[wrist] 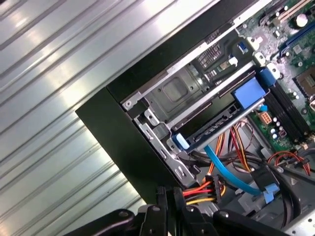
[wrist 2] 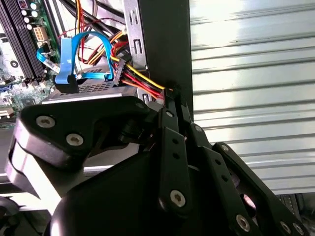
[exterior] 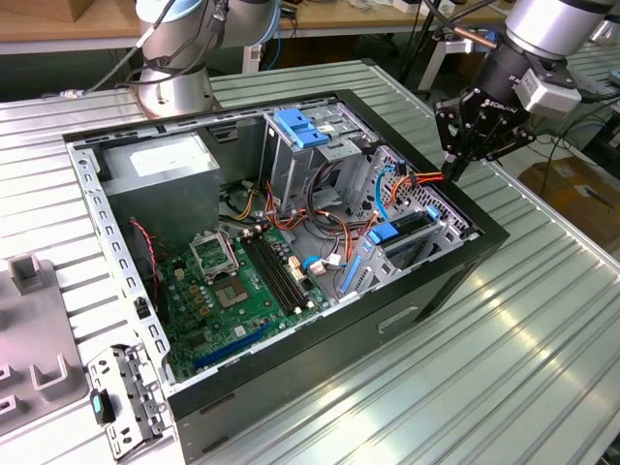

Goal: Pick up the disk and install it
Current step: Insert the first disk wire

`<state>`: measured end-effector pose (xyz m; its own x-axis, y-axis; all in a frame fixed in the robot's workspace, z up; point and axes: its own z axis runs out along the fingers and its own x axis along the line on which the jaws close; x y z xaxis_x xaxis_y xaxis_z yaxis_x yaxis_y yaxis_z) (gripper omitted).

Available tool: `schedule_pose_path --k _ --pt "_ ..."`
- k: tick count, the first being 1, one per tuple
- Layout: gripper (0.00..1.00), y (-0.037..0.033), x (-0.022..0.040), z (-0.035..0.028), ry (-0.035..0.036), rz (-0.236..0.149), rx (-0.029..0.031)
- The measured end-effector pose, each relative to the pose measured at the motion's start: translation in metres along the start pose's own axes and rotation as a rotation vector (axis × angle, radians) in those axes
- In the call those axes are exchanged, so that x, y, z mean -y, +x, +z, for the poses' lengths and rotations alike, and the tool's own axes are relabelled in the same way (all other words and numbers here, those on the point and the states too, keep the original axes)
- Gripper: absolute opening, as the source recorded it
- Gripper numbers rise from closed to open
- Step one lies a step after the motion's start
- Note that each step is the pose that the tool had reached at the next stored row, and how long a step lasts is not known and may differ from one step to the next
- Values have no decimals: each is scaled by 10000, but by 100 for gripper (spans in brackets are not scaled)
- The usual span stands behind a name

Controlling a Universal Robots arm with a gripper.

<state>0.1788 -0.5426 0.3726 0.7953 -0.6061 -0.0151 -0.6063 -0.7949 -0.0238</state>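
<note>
The disk [exterior: 399,235], grey metal in a bright blue carrier, lies in the low drive bay at the corner of the open computer case [exterior: 291,383] nearest the exterior view's right. In the first wrist view the disk [wrist: 216,123] sits between the bay's metal rails, with blue tabs at both ends. My gripper [exterior: 451,174] hangs just above the case's rim beside that bay, by the red, yellow and orange wires [exterior: 421,184]. Its fingers are shut on the end of those wires in both wrist views [wrist 2: 171,96] [wrist: 167,192].
A tall metal cage with a blue latch [exterior: 302,126] stands mid-case. The motherboard [exterior: 242,281] and power supply [exterior: 160,165] fill the case's other half. A second arm's base [exterior: 174,87] stands behind. A loose metal bracket [exterior: 121,402] and grey fixture [exterior: 29,320] lie on the ribbed table.
</note>
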Motion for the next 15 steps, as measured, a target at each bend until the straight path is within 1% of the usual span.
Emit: schedule_pose_path --k 3,7,8,10,12,13,15 --pt "16 -3 -3 -1 -4 0 -3" --pt "16 -51 -39 -1 -4 107 -6" --pt "16 -52 -41 0 -2 193 -8" --pt "16 -53 -40 3 4 681 -20" --pt "16 -53 -41 6 9 1045 -29" --pt "16 -57 -44 8 12 1101 -29" --pt "16 -89 -68 8 11 1116 -31"
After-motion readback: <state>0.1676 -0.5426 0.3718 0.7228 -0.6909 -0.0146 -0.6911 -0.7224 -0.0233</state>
